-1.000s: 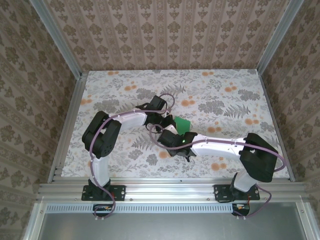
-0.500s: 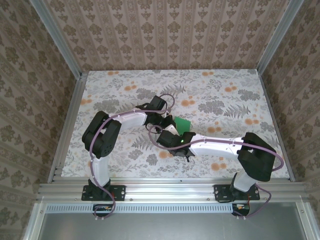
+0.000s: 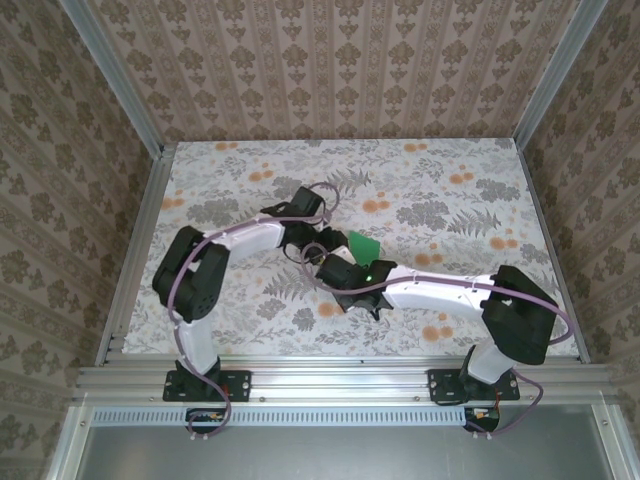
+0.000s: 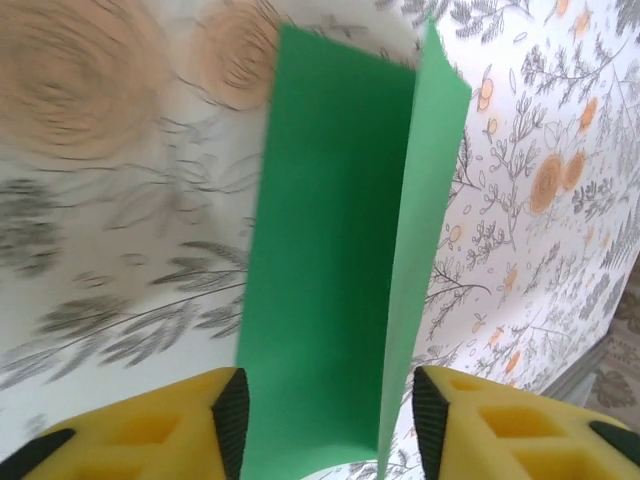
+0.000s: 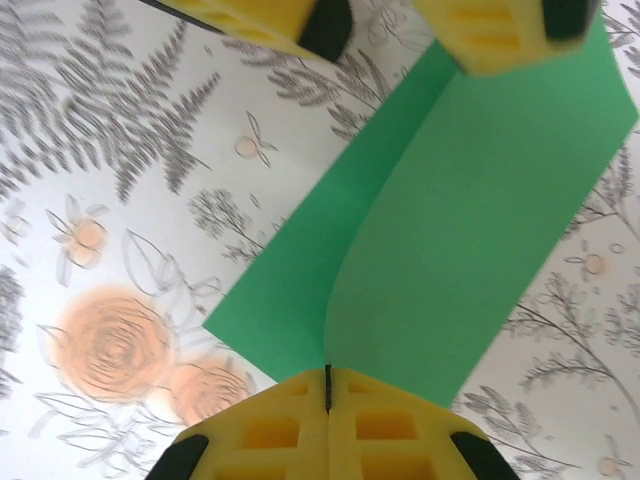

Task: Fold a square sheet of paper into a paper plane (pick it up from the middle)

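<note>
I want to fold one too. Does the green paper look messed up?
A little: the green paper isn't flat. One half curls up off the table where the right gripper pinches its edge. No rips show.

R claw [image 5: 327, 374] pinching folded green paper [image 5: 450, 230], L claw [image 5: 385, 25] agape opposite, floral tbl [image 5: 120, 150]

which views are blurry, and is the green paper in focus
Left wrist: the printed orange flowers at upper left are smeared, while the thin bright green paper sheet is fairly crisp. Right wrist: sharp, with the paper darker beside its fold. Top external: even light, no glare.
</note>
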